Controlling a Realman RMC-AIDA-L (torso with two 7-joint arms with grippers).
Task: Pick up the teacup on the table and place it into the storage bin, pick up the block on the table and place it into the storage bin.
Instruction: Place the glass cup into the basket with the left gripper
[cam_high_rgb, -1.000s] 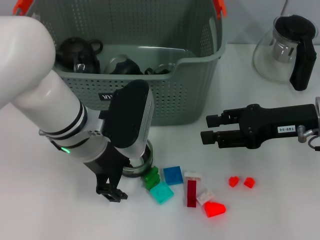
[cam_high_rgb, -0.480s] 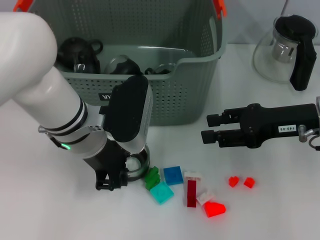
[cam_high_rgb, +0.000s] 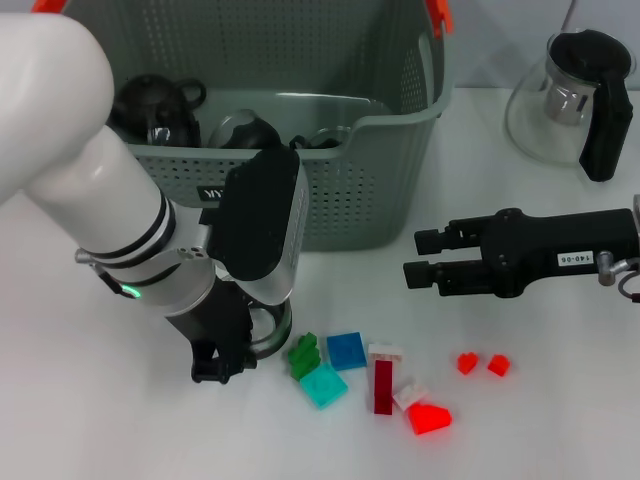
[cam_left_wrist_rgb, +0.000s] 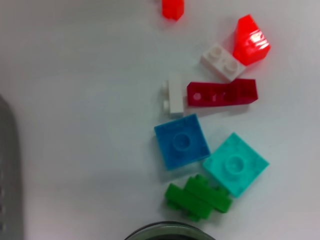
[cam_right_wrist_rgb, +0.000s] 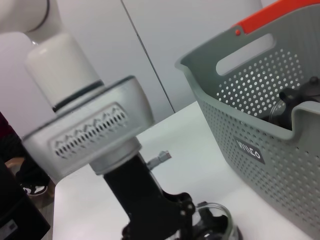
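- A scatter of blocks lay nearest on the white table (cam_high_rgb: 80, 430): a bright red wedge (cam_high_rgb: 429, 418), a white brick (cam_high_rgb: 411, 396), a dark red bar (cam_high_rgb: 384, 386) with a white piece (cam_high_rgb: 385, 352) at its far end, a cyan tile (cam_high_rgb: 323, 384), a blue tile (cam_high_rgb: 347, 350), a green block (cam_high_rgb: 303, 355) and two small red bits (cam_high_rgb: 482, 364) off to the right.
- The left gripper (cam_high_rgb: 232, 350) was down at the table, just left of the green block, its dark fingers (cam_high_rgb: 212, 362) set about the glass teacup (cam_high_rgb: 270, 330); whether they were clenched on it could not be told.
- The teacup stood on the table just in front of the storage bin (cam_high_rgb: 370, 180), beside the green block, its rim also showing in the left wrist view (cam_left_wrist_rgb: 167, 233).
- The right gripper (cam_high_rgb: 420, 257) hung above the table to the right of the bin, fingers slightly parted and holding nothing.
- The bin held dark-lidded glassware (cam_high_rgb: 160, 105) behind its front wall.
- A glass teapot (cam_high_rgb: 575, 95) with a black handle stood far right.
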